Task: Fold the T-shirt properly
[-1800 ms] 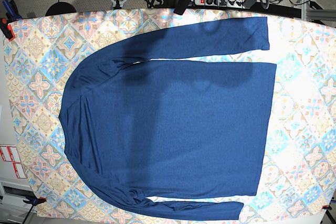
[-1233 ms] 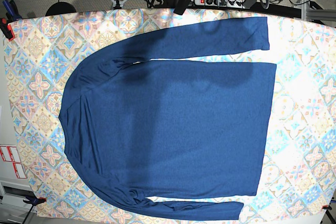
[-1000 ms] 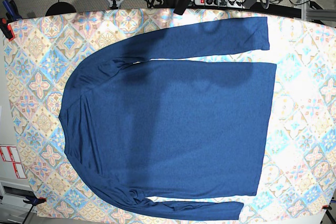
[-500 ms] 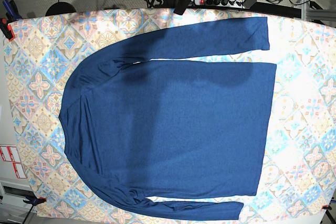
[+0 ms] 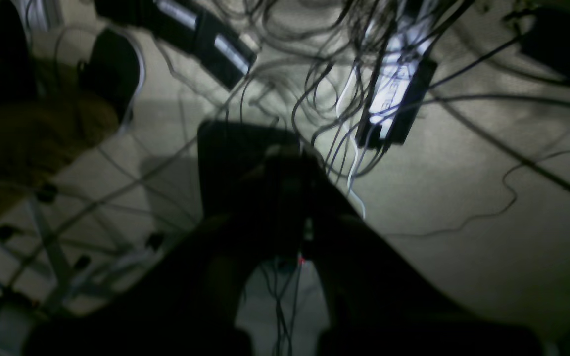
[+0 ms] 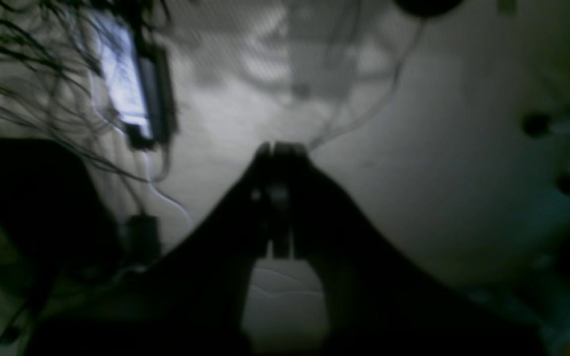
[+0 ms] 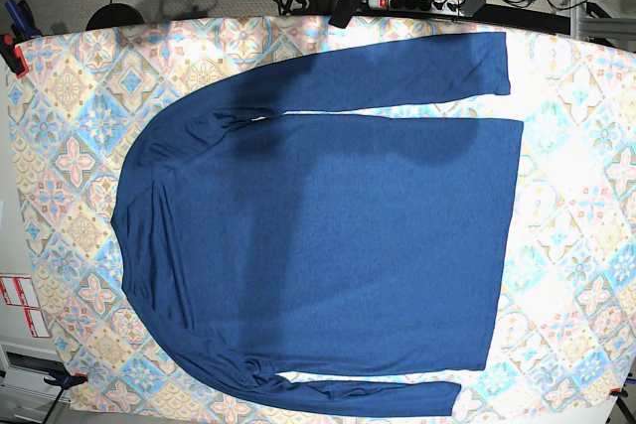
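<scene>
Spread flat and unfolded on the tablecloth (image 7: 70,156) in the base view: T-shirt (image 7: 328,235), collar toward that view's left edge, hem toward its right, both long sleeves running along the body, one along the upper edge of the cloth, one along the lower. No print or label legible on the garment. No bin, box or basket in view. Two small red-and-white stickers (image 7: 20,305) at the lower left beyond the cloth, lettering too small to read. Clamps (image 7: 12,52) fixed at the cloth's left corners. Bare patterned cloth open on all sides of the garment, widest beside the hem, narrow along the lower sleeve. Left gripper (image 5: 292,153) clenched, jaws meeting, nothing between them; seen in its wrist view, dark and blurred, hanging over grey floor. Ahead and to the right of the tips: power strip (image 5: 394,104) with tangled cables (image 5: 324,59), markings on the strip blurred and unreadable. Right gripper (image 6: 277,148) likewise clenched and empty, fingers pressed together over floor, a similar strip ahead to its left. Ends of both grippers at the top edge of the base view; garment in neither wrist view, so well apart from both. Position of either gripper against the table edge: cannot tell.
</scene>
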Available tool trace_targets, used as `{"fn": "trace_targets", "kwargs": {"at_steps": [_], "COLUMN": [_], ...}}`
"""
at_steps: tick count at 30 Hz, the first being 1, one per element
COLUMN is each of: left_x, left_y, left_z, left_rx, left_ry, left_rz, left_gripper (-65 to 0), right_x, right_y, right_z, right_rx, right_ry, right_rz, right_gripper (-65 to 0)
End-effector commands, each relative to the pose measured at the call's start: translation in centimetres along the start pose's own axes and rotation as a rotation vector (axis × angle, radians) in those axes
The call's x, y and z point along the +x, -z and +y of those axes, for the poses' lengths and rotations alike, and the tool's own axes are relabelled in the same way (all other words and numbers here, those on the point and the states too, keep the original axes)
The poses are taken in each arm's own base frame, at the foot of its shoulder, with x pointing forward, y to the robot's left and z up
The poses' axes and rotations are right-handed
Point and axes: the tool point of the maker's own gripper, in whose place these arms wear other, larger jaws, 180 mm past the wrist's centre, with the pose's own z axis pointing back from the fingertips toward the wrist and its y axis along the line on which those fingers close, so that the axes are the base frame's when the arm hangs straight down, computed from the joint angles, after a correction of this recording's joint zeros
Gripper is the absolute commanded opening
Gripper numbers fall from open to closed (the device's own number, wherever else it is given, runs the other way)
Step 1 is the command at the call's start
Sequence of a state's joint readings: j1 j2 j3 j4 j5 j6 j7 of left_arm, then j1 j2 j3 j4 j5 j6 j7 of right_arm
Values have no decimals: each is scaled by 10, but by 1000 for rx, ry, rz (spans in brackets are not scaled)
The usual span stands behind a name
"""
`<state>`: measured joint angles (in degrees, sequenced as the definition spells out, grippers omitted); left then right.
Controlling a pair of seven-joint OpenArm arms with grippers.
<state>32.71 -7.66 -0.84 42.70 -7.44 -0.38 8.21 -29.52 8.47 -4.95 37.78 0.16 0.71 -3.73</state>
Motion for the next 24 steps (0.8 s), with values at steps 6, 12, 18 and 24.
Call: {"fn": "trace_targets", "kwargs": {"at_steps": [6, 12, 18, 24], "left_x": [7, 16, 23, 47], "left_y": [-25, -52, -81, -118], "left_z": [16, 10, 4, -3], "left_rx": [9, -15, -39, -63], "left_ry": [37, 52, 64, 75], "left_rz": [-83, -156, -216, -316], "left_gripper": [-650, -650, -650, -650], "right_x": [-2, 5, 7, 24], "right_y": [-20, -47, -81, -112], "right_z": [-64, -101, -130, -133], "right_rx": [-156, -245, -316, -328], "right_ry": [129, 162, 155, 102], "right_rz": [-53, -125, -181, -258], "right_gripper": [-650, -650, -650, -650]}}
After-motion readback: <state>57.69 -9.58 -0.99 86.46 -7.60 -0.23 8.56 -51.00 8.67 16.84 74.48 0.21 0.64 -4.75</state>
